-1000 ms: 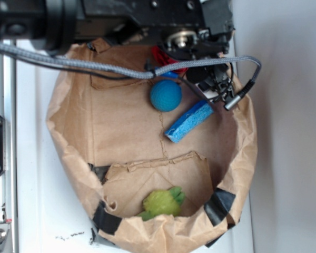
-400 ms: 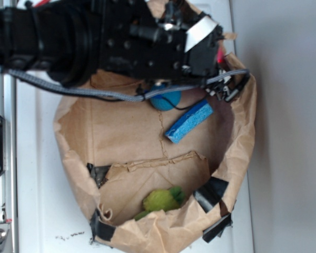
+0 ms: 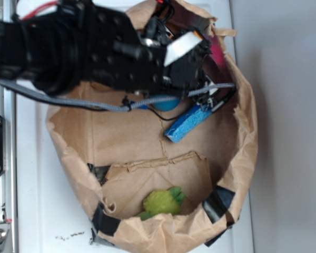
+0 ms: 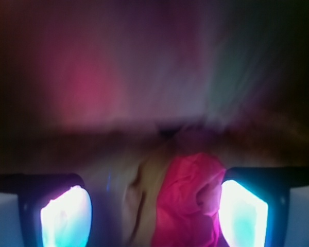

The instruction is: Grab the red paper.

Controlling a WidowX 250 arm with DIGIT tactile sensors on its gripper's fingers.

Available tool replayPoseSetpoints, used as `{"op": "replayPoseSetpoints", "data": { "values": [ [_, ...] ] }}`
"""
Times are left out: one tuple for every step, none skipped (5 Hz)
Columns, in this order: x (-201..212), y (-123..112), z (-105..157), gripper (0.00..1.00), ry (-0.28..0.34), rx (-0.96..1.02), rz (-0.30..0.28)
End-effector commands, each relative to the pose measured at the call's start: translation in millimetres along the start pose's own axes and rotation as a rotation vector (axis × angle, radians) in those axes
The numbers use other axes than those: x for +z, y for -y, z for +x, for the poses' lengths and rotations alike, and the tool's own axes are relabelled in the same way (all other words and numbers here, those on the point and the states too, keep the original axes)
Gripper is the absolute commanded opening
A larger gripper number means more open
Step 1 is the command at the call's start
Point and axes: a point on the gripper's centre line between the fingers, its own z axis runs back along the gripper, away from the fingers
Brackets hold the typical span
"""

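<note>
2 fingers (image 4: 242, 211) of the gripper (image 4: 154, 213) stood wide apart; the red paper (image 4: 188, 198) lay between them, hard against the right one, near the paper bag's (image 3: 73, 153) far wall.

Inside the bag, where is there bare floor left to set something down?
Bare bag floor lies left of the blue sponge, above the folded flap. The top is crowded: arm, blue ball, sponge. The green toy fills the bottom pocket.
</note>
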Motion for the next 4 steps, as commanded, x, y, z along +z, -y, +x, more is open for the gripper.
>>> {"op": "replayPoseSetpoints", "data": {
  "values": [
    [57.4, -20.3, 29.4, 1.0, -0.063, -0.027, -0.096],
    [53.6, -19.4, 30.9, 1.0, -0.059, -0.036, -0.091],
    [42.7, -20.6, 28.7, 1.0, -0.026, -0.042, -0.087],
    [25.4, -15.5, 24.1, 1.0, 0.017, -0.032, -0.059]
  ]
}}
